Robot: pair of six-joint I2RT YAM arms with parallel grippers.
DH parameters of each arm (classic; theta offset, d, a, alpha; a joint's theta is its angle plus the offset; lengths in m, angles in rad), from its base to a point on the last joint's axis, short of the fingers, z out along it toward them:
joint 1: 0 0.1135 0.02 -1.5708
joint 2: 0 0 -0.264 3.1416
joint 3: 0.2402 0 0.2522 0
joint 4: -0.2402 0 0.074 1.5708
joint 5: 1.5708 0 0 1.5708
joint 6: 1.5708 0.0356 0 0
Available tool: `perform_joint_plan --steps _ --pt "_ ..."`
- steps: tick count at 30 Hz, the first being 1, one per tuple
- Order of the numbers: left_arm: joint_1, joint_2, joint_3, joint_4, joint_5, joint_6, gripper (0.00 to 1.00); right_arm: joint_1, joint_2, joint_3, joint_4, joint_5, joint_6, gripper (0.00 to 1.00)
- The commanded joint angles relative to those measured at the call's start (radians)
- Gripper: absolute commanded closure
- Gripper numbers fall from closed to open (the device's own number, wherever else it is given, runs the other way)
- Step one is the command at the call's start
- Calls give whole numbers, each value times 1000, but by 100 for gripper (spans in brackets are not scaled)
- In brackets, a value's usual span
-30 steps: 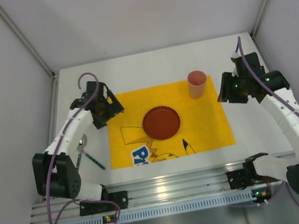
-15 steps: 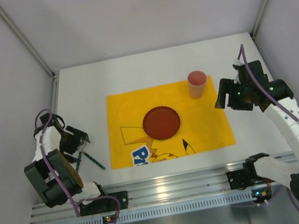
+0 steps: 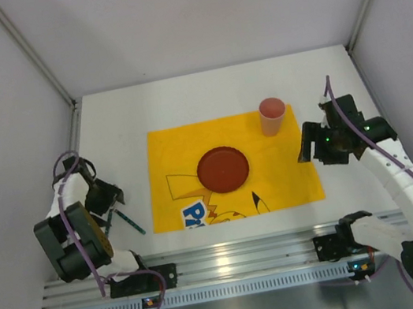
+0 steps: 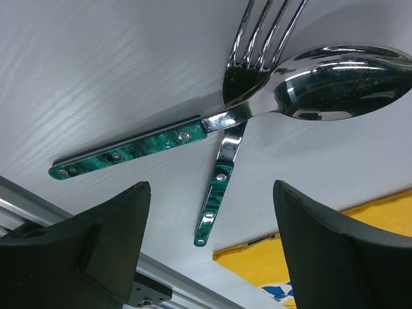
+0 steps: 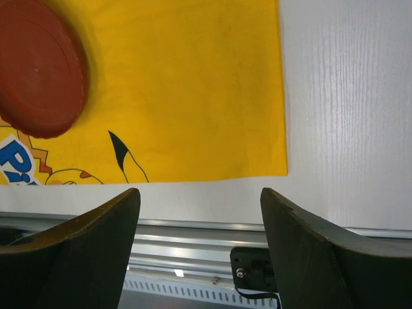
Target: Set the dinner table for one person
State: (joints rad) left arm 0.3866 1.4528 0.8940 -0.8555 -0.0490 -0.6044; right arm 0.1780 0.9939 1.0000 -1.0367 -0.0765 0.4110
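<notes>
The white dinner table (image 3: 204, 95) carries a yellow cartoon cloth (image 3: 290, 172). On the cloth are a red plate (image 3: 223, 169) and a pink cup (image 3: 272, 116). A spoon (image 4: 341, 80) and a fork (image 4: 219, 187), both with green handles, lie crossed on the bare table left of the cloth. Both green handles show in the top view (image 3: 130, 221). My left gripper (image 3: 104, 197) hovers just above them, open and empty (image 4: 212, 257). My right gripper (image 3: 311, 149) is open and empty over the cloth's right edge (image 5: 199, 257). The plate also shows in the right wrist view (image 5: 38, 71).
A silver metal rail (image 3: 225, 259) runs along the near edge and also shows in the right wrist view (image 5: 193, 228). Grey walls close in the left, back and right sides. The cloth's near-left corner (image 4: 257, 251) lies close to the fork handle.
My left arm swung from the cloth's far-left corner out to the left and down over the cutlery. My right gripper drifted slightly nearer along the cloth's right edge.
</notes>
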Motion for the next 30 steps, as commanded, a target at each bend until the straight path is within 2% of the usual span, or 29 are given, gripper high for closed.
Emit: perform_joint_plan --steps 1,5,9,12,14,16,25,30 --pt "-40 41 -3 29 -90 -21 18 -11 23 46 46 3 -15 24" --pt "-75 109 -21 93 -103 -28 21 -12 35 54 46 12 -17 24" --pt "-94 158 -29 124 -132 -24 32 -12 35 55 41 20 -17 24" --pt "-94 173 -26 147 -140 -14 59 -14 32 60 37 23 -15 24" --pt "-92 182 -4 148 -135 -6 90 -15 32 63 35 27 -12 24" --pt "-94 184 41 130 -129 0 100 -17 34 69 33 30 -8 24" --pt "-103 126 353 -19 -80 40 100 -17 42 91 36 27 26 25" --pt "-147 77 422 -37 0 77 100 -17 43 92 38 24 34 25"
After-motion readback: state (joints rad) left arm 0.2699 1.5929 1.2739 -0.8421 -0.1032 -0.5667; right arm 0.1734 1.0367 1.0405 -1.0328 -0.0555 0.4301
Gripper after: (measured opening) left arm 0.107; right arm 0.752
